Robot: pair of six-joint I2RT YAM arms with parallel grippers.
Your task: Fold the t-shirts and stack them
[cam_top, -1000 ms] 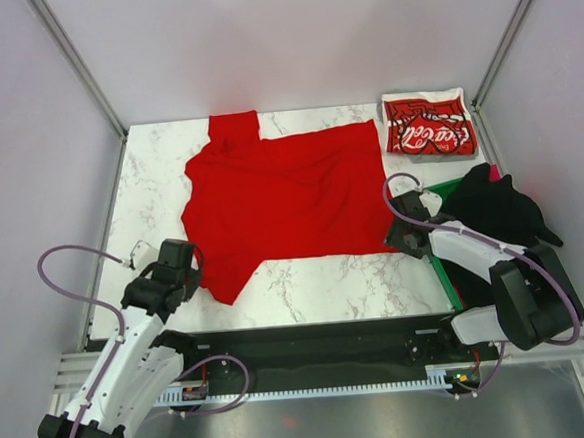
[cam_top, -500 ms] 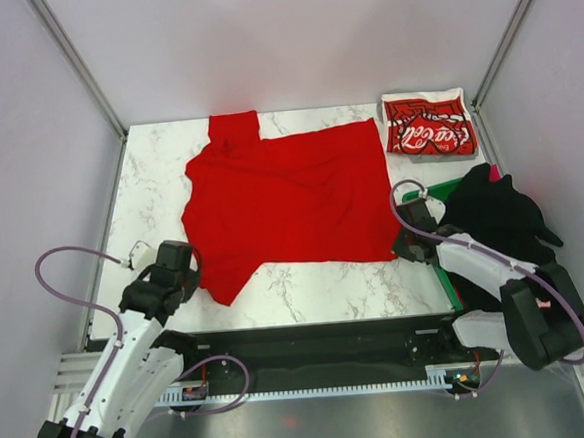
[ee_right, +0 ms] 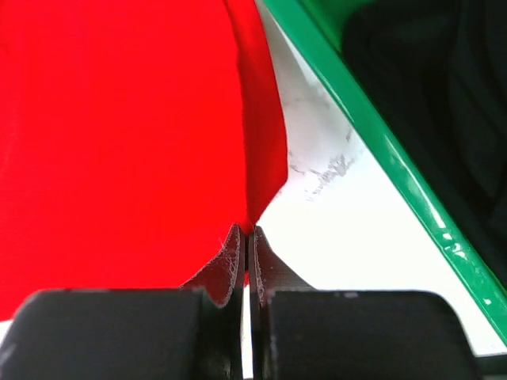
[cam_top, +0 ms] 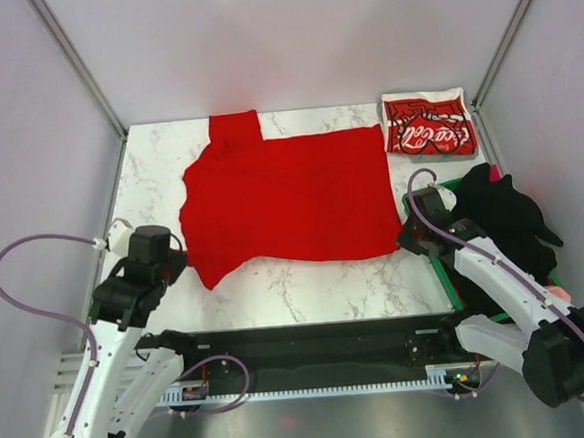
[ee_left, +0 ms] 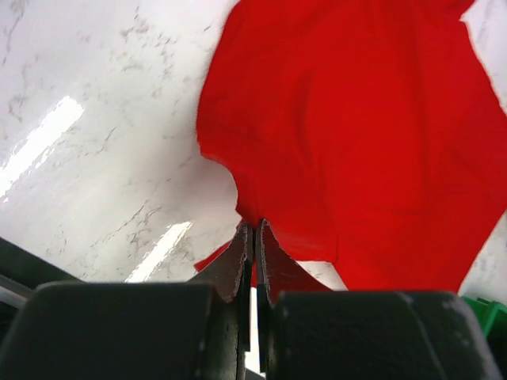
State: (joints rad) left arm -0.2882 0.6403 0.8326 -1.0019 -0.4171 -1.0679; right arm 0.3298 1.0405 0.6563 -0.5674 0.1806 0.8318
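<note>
- Top external view: the marble table (cam_top: pixel 307 288) carries the plain red t-shirt (cam_top: pixel 286 199), opened out across its middle and not yet folded.
- Compared with a second ago, that shirt lies wider and flatter. Its right edge has straightened and its near-left sleeve tip has drawn in, because both arms have risen. The spreading step therefore looks done, with folding under way.
- A green bin (ee_right: pixel 380 142) holding a black garment (cam_top: pixel 497 210) sits at the table's right side. The right wrist view shows the bin's rim just beside the shirt corner, a gap the overhead view blurs.
- The printed t-shirt (cam_top: pixel 429 129) rests folded at the far right corner, well apart from the arms and ready to be stacked on.
- Only the wrist cameras show the grips. The left gripper (ee_left: pixel 253 229) is pinched on the sleeve edge, and the right gripper (ee_right: pixel 247 233) is pinched on the near-right hem corner.
</note>
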